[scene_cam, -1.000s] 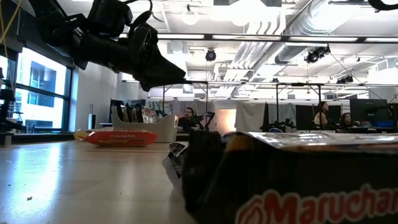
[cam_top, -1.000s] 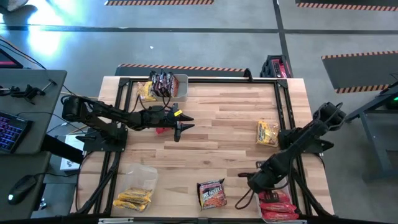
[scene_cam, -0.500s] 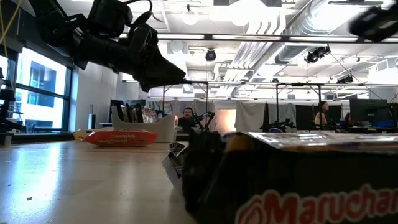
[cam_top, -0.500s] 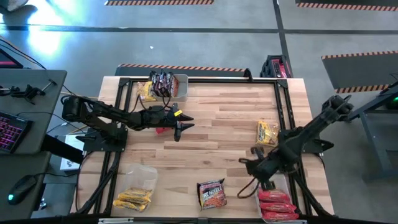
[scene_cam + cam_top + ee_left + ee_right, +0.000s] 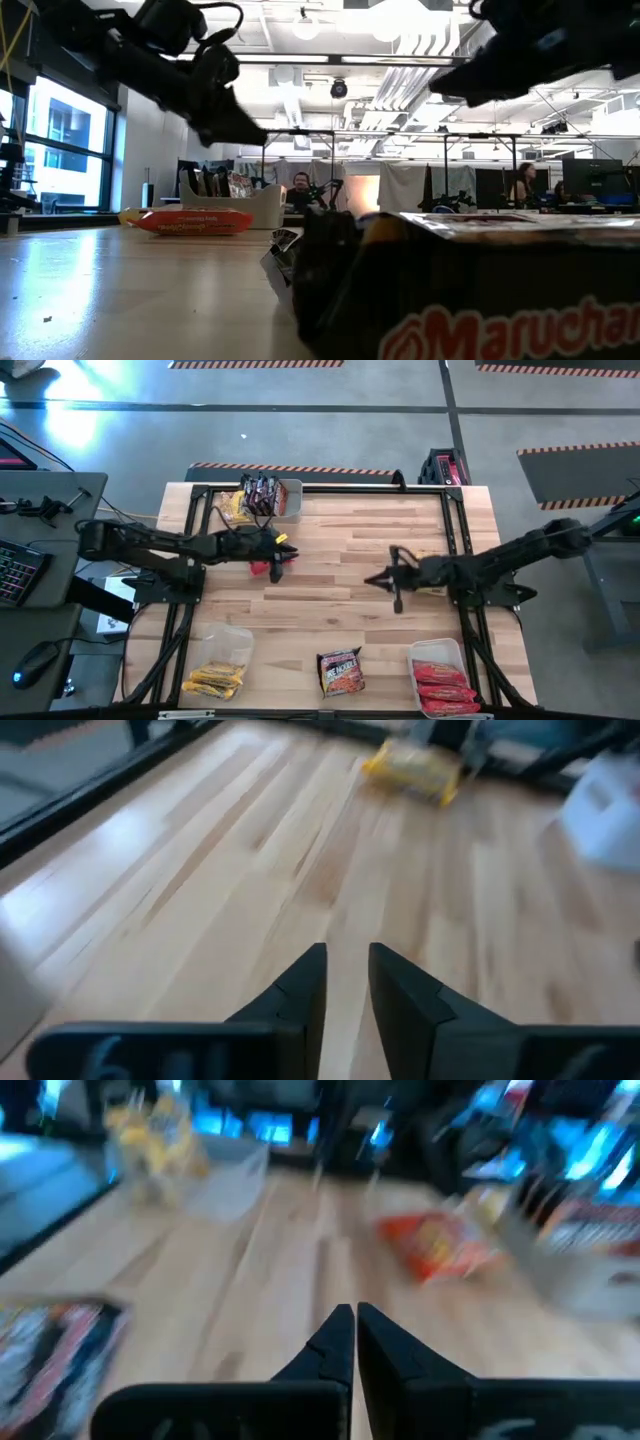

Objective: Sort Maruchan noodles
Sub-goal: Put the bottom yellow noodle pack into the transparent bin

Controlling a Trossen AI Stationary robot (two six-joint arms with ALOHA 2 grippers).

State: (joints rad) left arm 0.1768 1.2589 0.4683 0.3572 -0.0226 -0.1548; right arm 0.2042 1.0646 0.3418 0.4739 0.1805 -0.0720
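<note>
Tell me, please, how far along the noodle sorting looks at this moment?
Partly done. Red packets fill the bin near the right arm, yellow packets lie in a bin near the left arm, and dark packets sit in the far bin. Neither claw holds anything: the left claw hovers over a loose red packet; the right claw is shut. The yellow packet and dark packet remain loose.

a pale wooden plank table (image 5: 340, 575) stands on a grey concrete floor (image 5: 330, 430); exposed white ceiling ducts (image 5: 430, 70), strip lights and a tall window (image 5: 60, 150) fill the room.
</note>
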